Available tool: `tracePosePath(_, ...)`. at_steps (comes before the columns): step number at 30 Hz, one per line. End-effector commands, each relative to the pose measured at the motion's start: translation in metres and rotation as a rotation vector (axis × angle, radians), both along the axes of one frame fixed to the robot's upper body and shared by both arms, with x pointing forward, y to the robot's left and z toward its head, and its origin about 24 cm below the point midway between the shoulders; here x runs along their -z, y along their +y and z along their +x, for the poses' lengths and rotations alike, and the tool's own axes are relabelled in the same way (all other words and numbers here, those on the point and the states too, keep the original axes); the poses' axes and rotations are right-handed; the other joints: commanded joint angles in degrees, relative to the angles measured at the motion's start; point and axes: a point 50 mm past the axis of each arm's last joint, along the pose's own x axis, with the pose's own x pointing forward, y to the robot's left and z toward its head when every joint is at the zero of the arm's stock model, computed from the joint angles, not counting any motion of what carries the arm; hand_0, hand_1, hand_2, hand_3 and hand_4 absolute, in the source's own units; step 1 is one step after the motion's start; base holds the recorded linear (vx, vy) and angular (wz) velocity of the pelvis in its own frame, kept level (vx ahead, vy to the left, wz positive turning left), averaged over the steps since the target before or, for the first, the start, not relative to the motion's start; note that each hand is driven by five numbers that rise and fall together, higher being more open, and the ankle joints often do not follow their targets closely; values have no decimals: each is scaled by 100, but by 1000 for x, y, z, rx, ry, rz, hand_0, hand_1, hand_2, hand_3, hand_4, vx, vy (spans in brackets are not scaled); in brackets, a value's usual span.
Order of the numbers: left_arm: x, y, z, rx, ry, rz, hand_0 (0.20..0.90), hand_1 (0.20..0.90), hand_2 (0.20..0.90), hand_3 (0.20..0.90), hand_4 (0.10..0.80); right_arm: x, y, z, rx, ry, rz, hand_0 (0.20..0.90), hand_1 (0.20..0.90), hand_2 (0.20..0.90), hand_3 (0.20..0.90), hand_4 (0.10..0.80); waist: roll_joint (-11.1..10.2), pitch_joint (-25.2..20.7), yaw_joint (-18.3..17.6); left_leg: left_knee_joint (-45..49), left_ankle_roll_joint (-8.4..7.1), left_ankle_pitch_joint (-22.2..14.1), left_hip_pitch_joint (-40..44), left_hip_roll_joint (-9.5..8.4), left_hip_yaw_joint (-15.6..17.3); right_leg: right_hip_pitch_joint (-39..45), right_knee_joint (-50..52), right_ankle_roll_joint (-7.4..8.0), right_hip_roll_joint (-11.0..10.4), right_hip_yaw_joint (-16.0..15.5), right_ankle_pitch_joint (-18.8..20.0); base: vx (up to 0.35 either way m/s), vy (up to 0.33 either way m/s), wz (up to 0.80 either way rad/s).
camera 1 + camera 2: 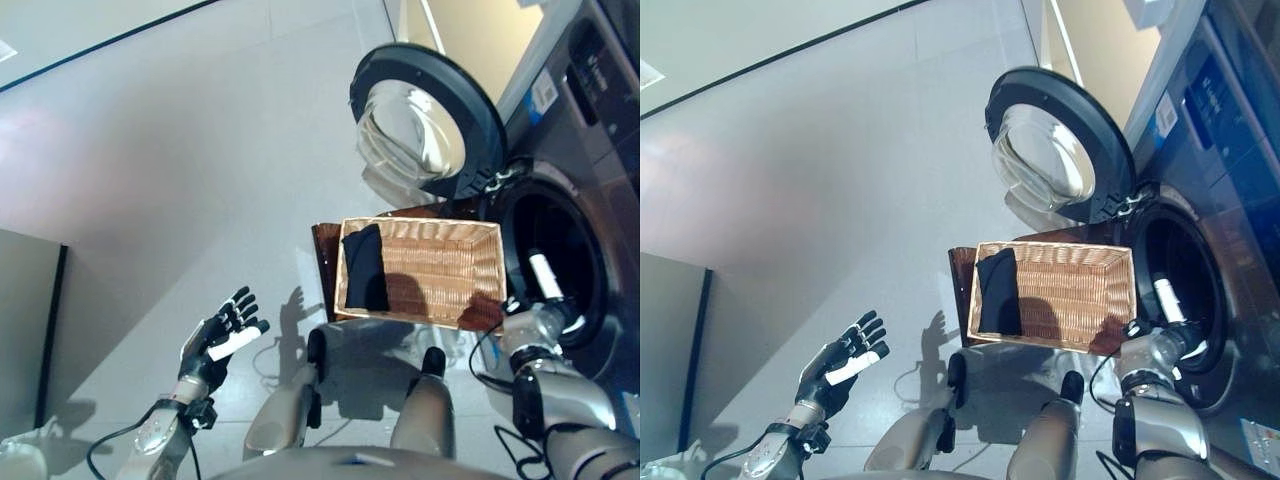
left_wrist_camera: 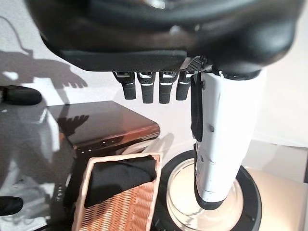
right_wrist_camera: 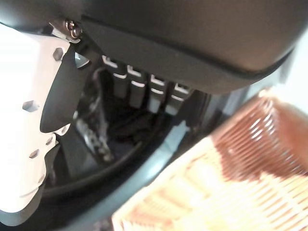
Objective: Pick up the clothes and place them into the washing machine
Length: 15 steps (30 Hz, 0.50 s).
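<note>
A folded dark garment (image 1: 364, 268) lies at the left end of a wicker basket (image 1: 445, 275) that stands in front of the washing machine (image 1: 590, 150). The round door (image 1: 425, 120) is swung open and the drum opening (image 1: 552, 235) is dark. My right hand (image 1: 543, 278) is at the drum's mouth, beside the basket's right end; its fingers (image 3: 144, 91) are straight, point into the drum (image 3: 96, 149) and hold nothing. Something dark lies inside, too dim to identify. My left hand (image 1: 222, 336) hangs open over the floor, well left of the basket, with nothing in it.
The basket rests on a low brown glossy stand (image 1: 325, 258), also seen under the basket (image 2: 120, 207) as the stand (image 2: 110, 125) in the left wrist view. Pale tiled floor (image 1: 200, 180) spreads to the left. A grey panel (image 1: 25, 320) stands at the far left.
</note>
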Motion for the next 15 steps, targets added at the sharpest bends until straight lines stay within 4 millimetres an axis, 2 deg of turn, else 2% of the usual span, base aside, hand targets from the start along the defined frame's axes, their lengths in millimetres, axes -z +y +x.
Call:
tracePosePath(1,-22,19,7,-53,-144,73,900,900,900,900,800,-5,4,4,-125,63,-171,900,900,900,900,800,-419,-303,40,2,-595,-495,640,357,-19,519,-1111,275,-322,-78,1112,64,-24,-5)
tracePosePath(4,-21,23,7,-87,-148,100,900,900,900,900,800,17,41,4,-337,170,-219,900,900,900,900,800,-599,-429,75,-41,-608,-487,740,406,1,749,-1384,279,-237,-232,1221,86,-23,-3)
tracePosePath(5,-21,23,7,-88,-147,101,900,900,900,900,800,18,41,4,-339,172,-218,900,900,900,900,800,-604,-429,69,-41,-609,-490,747,407,1,761,-1396,279,-235,-235,1226,85,-20,-3)
tracePosePath(9,-23,26,9,-112,-160,127,900,900,900,900,800,34,78,5,-554,234,-265,900,900,900,900,800,-748,-485,124,-34,-574,-537,879,420,3,923,-1406,286,-221,-306,1235,63,-7,-5)
tracePosePath(11,-25,28,8,-122,-171,138,900,900,900,900,800,38,97,7,-641,236,-275,900,900,900,900,800,-795,-486,196,1,-543,-609,939,416,-32,1017,-1390,295,-243,-345,1202,65,-6,4)
tracePosePath(15,-28,30,8,-131,-181,147,900,900,900,900,800,36,114,15,-690,212,-276,900,900,900,900,800,-843,-370,251,250,-468,-769,929,380,-69,1037,-1277,306,-304,-359,1132,0,0,1)
